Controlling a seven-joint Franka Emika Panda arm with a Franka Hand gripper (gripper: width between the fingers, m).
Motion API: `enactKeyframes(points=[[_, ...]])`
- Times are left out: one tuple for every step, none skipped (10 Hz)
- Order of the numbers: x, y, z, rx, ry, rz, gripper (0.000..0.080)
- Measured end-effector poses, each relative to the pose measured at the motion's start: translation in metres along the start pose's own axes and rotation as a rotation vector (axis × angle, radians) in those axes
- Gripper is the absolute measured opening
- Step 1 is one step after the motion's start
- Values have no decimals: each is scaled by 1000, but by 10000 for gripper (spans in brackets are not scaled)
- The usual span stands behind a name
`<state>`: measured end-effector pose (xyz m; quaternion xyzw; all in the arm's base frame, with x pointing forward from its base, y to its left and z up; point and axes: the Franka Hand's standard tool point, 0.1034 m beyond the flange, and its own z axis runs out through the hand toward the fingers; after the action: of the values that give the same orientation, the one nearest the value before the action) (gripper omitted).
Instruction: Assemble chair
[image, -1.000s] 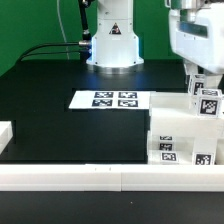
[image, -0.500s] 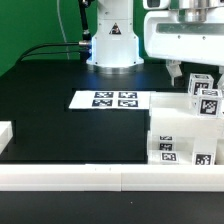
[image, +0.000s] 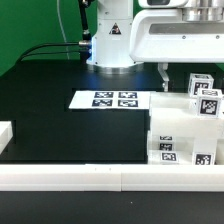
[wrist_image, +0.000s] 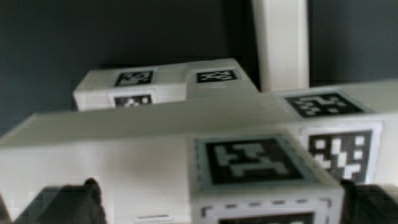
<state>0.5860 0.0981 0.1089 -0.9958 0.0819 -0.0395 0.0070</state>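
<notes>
The white chair parts (image: 180, 128) stand clustered at the exterior view's right, each with black-and-white tags. A boxy tagged block (image: 205, 98) rises at the top of the cluster. My gripper (image: 174, 73) hangs just above that block, jaws open, nothing held. One pale grey finger (image: 163, 71) shows below the white hand. In the wrist view, a tagged block (wrist_image: 258, 165) lies close under the gripper (wrist_image: 222, 214), with the dark fingertips (wrist_image: 63, 205) far apart at either side. Another tagged part (wrist_image: 160, 85) lies farther off.
The marker board (image: 113, 99) lies flat on the black table (image: 50, 110) in the middle. A long plain white rail (image: 100, 176) runs along the front edge. The arm's base (image: 110, 45) stands at the back, with cables at the exterior view's left.
The gripper has opened wider and made nearly a quarter turn almost in place, still over the tagged block at the right. The chair parts have not shifted.
</notes>
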Motion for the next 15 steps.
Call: enactKeyframes(points=[[0, 0, 0, 0, 0, 29, 541], [0, 0, 0, 0, 0, 28, 393], [0, 0, 0, 1, 0, 114, 393], [0, 0, 0, 1, 0, 197, 262], [0, 0, 1, 0, 1, 275, 262], [0, -1, 1, 2, 3, 386, 262], [1, 1, 1, 2, 6, 492, 262], [1, 1, 1, 4, 11, 609, 262], [1, 1, 1, 4, 11, 724, 263], [1, 2, 1, 5, 10, 806, 263], [0, 1, 1, 12, 3, 942, 263], [0, 1, 2, 22, -3, 1056, 265], [-1, 1, 2, 30, -11, 1189, 265], [-1, 1, 1, 42, -14, 1234, 265], [-2, 1, 1, 47, -23, 1332, 265]])
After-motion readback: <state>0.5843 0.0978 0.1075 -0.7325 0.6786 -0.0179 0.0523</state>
